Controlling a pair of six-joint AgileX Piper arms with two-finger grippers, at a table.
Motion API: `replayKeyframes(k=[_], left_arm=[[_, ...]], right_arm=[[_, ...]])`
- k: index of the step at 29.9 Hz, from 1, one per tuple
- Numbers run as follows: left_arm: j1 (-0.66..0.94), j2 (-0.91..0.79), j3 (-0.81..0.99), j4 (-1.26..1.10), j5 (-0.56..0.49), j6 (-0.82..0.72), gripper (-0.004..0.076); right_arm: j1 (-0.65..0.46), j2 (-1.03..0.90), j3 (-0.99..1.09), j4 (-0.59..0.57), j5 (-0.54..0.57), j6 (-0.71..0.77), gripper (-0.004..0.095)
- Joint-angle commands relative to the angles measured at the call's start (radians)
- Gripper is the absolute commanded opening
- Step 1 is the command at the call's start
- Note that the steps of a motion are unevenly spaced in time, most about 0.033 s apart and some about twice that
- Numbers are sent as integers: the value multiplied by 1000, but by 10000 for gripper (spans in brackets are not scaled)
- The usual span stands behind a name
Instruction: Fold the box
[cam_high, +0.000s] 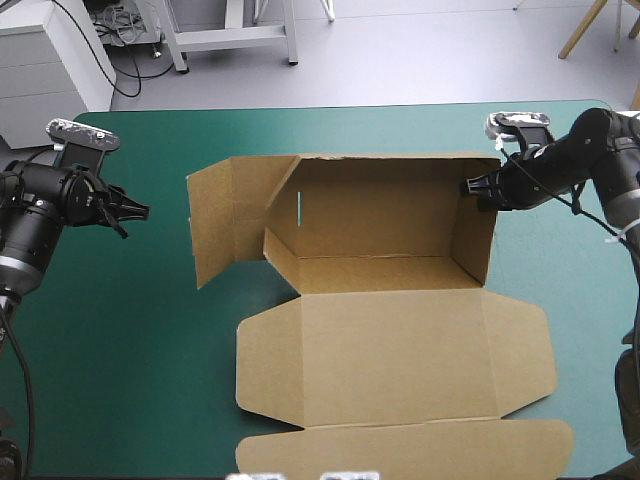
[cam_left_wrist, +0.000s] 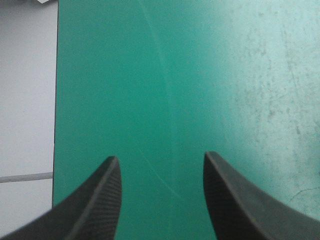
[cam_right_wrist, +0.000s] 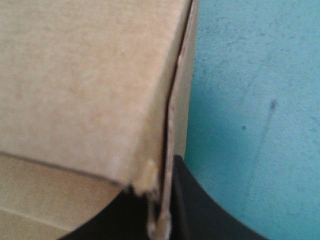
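The brown box (cam_high: 385, 300) lies mid-table with its back wall and right wall (cam_high: 472, 235) raised. Its left panels (cam_high: 215, 225) splay outward, and the lid (cam_high: 400, 375) lies flat toward the near edge. My right gripper (cam_high: 478, 190) sits at the top far corner of the right wall. In the right wrist view the board edge (cam_right_wrist: 167, 130) runs down between the black fingers (cam_right_wrist: 200, 210), so the right gripper (cam_right_wrist: 162, 205) is shut on the box. My left gripper (cam_high: 135, 212) hovers left of the box, apart from it, open (cam_left_wrist: 160, 156) over bare teal-green cover (cam_left_wrist: 175, 75).
Teal-green cover (cam_high: 120, 350) lies free to the left of the box and in a strip along the far edge. The table's left edge with floor (cam_left_wrist: 25, 100) beyond it shows in the left wrist view. The lid's front flap (cam_high: 400, 450) reaches the near edge.
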Motion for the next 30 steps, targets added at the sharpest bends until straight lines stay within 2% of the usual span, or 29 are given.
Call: replayKeyframes(k=[1,8,15,21,27,30], left_arm=[[1,-36,-25,17,-34,1,356],[1,-34,-25,17,-21,6,356],[1,-32,-25,17,-16,11,356],[1,-30,-25,17,-4,21,356],[1,-29,-25,15,-9,21,356],[1,-25,-25,11,-11,21,356]], right_arm=[[60,-9,-55,36,-13,57,3],[169,88,-78,-59,-13,131,3],[171,177,-133,-62,-24,120,5],[171,224,-197,-77,-121,86,22],[171,242,-214,-77,-170,82,226],[171,257,-214,-77,-174,74,416]])
